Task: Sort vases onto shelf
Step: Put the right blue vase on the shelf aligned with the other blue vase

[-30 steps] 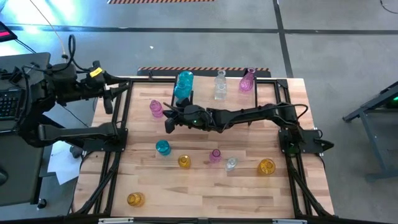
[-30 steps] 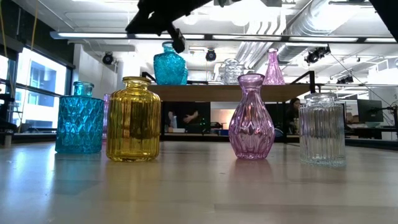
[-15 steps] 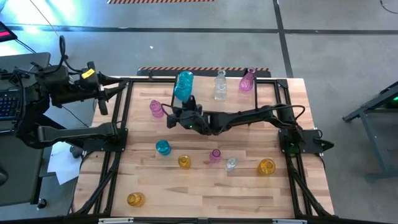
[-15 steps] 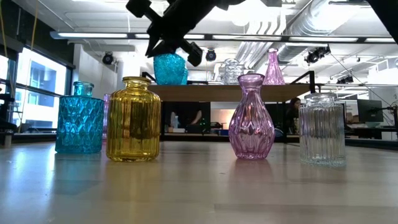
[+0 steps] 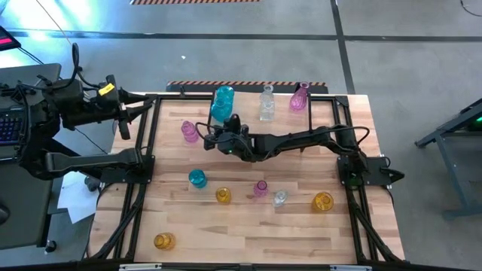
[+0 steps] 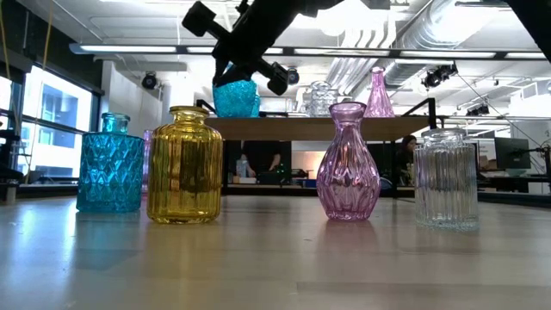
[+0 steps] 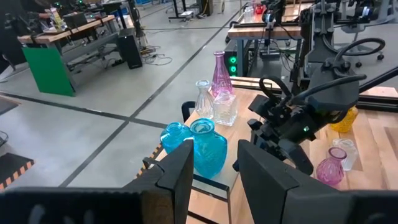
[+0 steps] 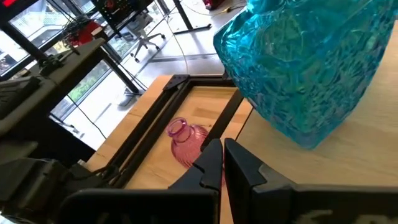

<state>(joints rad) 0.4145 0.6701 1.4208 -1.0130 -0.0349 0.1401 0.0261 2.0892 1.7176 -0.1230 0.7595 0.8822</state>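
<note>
Your right gripper [image 5: 228, 129] reaches across the middle of the tabletop [image 5: 248, 233] toward the far side, its jaws closed on nothing, just in front of the big teal vase [image 5: 222, 103] that stands at the left end of the shelf [image 5: 245, 114]. In the right wrist view that teal vase fills the frame just past the closed fingertips [image 8: 214, 163], and below them a pink vase [image 8: 186, 137] stands on the tabletop beside the black frame rail [image 8: 149, 140].

You have 5 vases up on the shelf: the big teal one and another teal one on the left, two clear vases [image 5: 266, 103] in the middle and a tall pink-purple vase [image 5: 300, 96] on the right.

Your left gripper [image 5: 129, 114] waits off the far-left corner of the tabletop, looking in toward the shelf. Its jaws stand partly open and hold nothing; you can see the gap between its fingers [image 7: 180, 177] in the left wrist view.

On the tabletop, the pink vase sits to the left of the right gripper. Nearer you, a row runs left to right: a small teal vase [image 5: 196, 178], a yellow jar [image 5: 223, 196], a small purple vase [image 5: 260, 188], a clear ribbed jar [image 5: 280, 198] and an amber vase [image 5: 322, 202]. Another amber vase [image 5: 163, 242] stands alone at the near-left corner.
</note>
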